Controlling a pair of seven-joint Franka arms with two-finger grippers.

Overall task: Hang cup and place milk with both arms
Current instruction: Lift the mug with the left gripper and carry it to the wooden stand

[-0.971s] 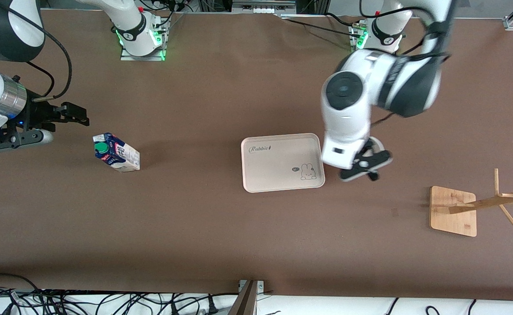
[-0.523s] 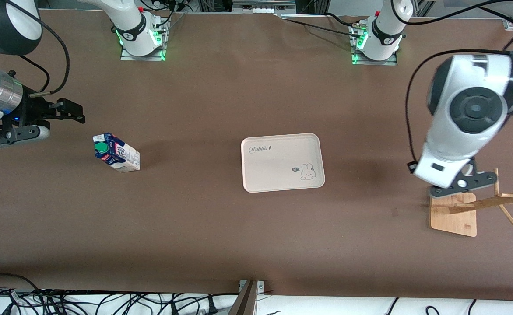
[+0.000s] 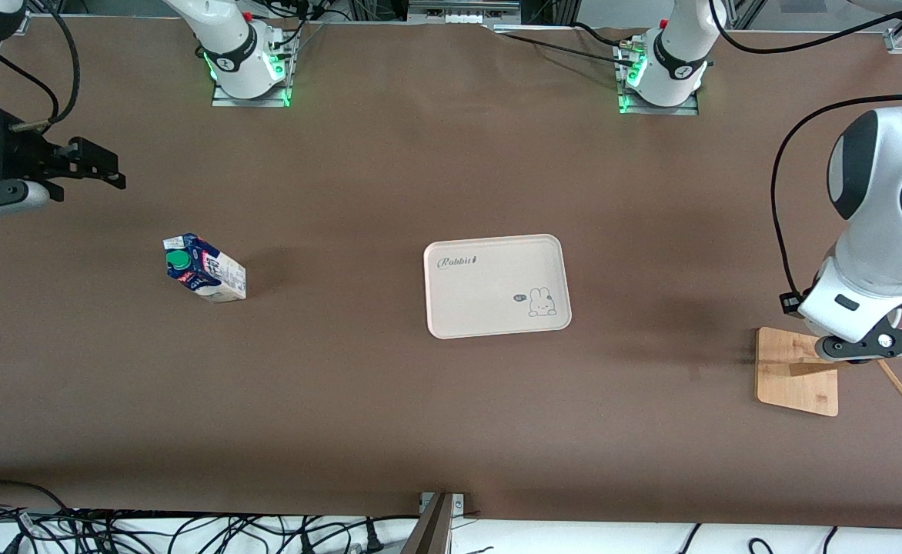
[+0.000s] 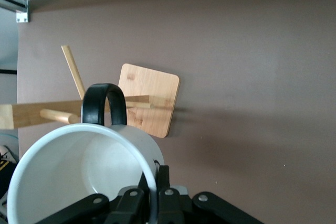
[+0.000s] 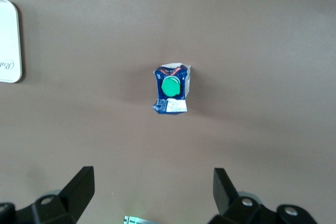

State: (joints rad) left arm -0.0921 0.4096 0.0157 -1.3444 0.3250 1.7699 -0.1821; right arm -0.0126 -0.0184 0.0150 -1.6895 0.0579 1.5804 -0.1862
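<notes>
I'm holding the left gripper [image 4: 152, 203] clenched on the rim of the white mug [image 4: 79, 177] — its black loop handle [image 4: 104, 103] is pointing at the wooden mug rack [image 3: 797, 371], so the loop can slide onto a peg [image 4: 55, 115]. The rack is sitting at about four o'clock from the rabbit tray [image 3: 497, 285], close to the table's edge at the left arm's end. I'm keeping the right gripper [image 5: 152, 192] spread wide and empty — over bare table, with the milk carton [image 3: 205, 268] standing upright at nine o'clock from the tray, open room all around it.
</notes>
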